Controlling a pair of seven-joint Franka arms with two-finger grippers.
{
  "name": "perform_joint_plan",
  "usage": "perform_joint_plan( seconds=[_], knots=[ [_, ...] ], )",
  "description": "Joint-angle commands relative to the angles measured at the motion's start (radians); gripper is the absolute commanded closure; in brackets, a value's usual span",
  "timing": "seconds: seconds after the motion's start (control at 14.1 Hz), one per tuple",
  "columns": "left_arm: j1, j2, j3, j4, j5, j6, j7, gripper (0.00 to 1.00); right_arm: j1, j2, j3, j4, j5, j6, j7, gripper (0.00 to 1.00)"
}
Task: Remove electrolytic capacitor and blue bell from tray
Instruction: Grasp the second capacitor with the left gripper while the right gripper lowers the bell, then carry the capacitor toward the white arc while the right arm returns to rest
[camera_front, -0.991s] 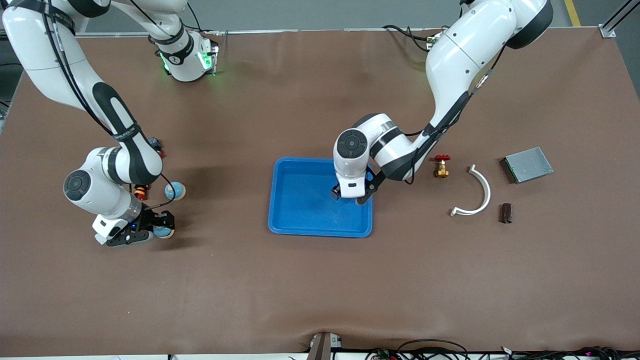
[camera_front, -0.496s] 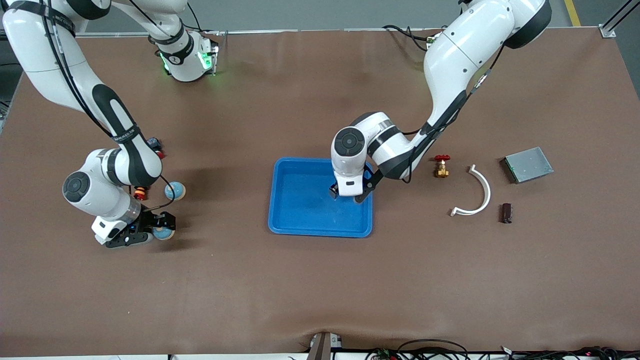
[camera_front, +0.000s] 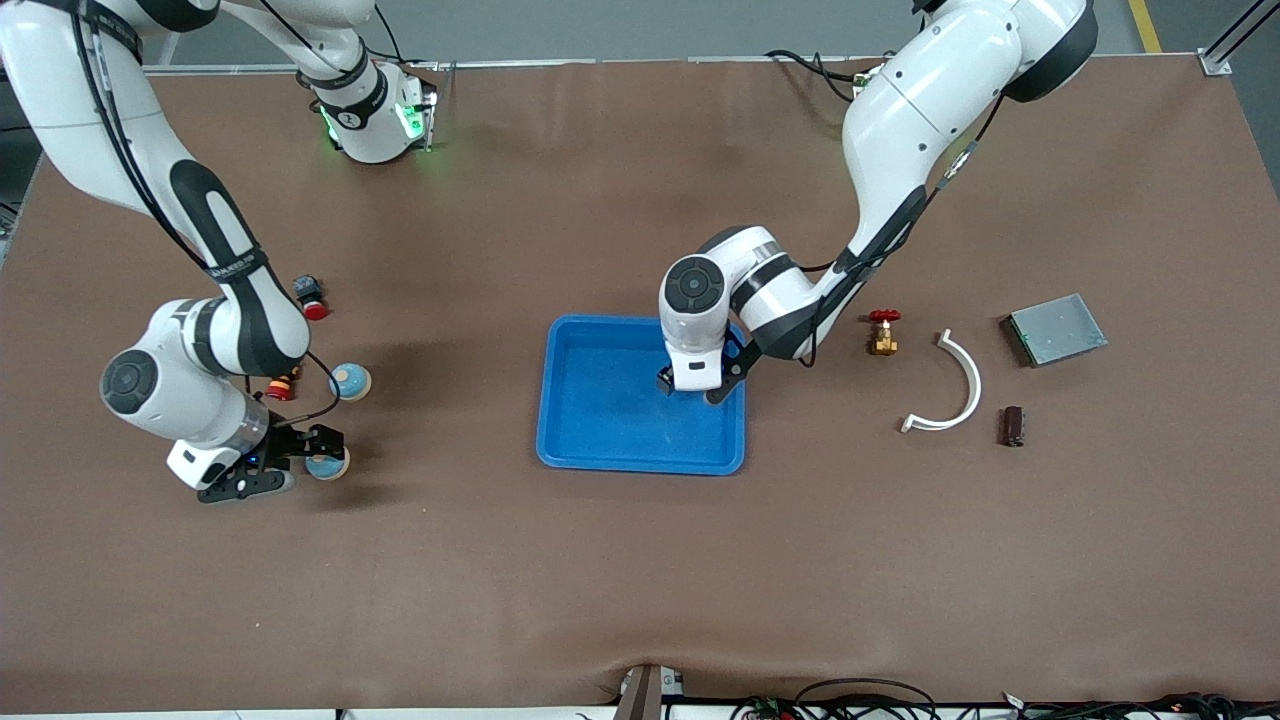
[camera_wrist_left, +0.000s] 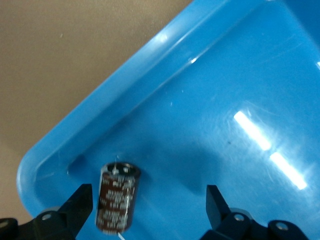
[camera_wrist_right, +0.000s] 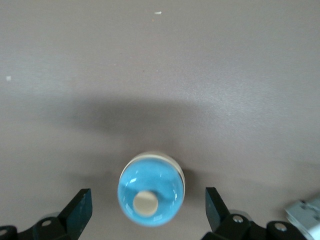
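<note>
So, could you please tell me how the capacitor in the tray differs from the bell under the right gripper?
The capacitor is a dark brown cylinder; the bell is a rounded blue dome with a cream knob. The capacitor lies in the blue tray, while the bell sits on the bare table. Both sit free between open fingers, of the left gripper and right gripper.

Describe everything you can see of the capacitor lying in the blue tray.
The capacitor is a short dark brown cylinder with pale printed lettering on its sleeve and a silvery end cap. It lies on its side on the floor of the blue tray, near a rounded corner. The open left pincer hangs over it, its fingers apart on either side and not gripping it.
</note>
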Motion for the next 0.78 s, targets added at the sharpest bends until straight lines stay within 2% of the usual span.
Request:
perform_joint_plan(
  seconds=[0.0,0.14,0.28,0.57,0.71],
  knots=[
    [-0.001,0.008,0.004,-0.003,0.033,0.017,-0.028,0.0,-0.011,-0.08,0.011,0.023,0.012,-0.131,-0.001,0.0],
    [0.0,0.005,0.007,-0.002,0.032,0.017,-0.031,0.0,-0.01,-0.126,0.011,0.055,0.012,-0.218,0.008,0.0],
    [0.002,0.002,0.007,0.003,0.029,0.017,-0.031,0.31,-0.007,-0.157,0.013,0.116,0.012,-0.344,0.035,0.0],
    [0.004,-0.004,0.007,0.004,0.024,0.016,-0.028,0.8,0.018,-0.192,0.019,0.268,0.0,-0.586,0.129,0.0],
    [0.004,-0.007,0.007,0.006,0.023,0.016,-0.028,0.97,0.025,-0.229,0.017,0.293,-0.005,-0.642,0.138,0.0]
  ],
)
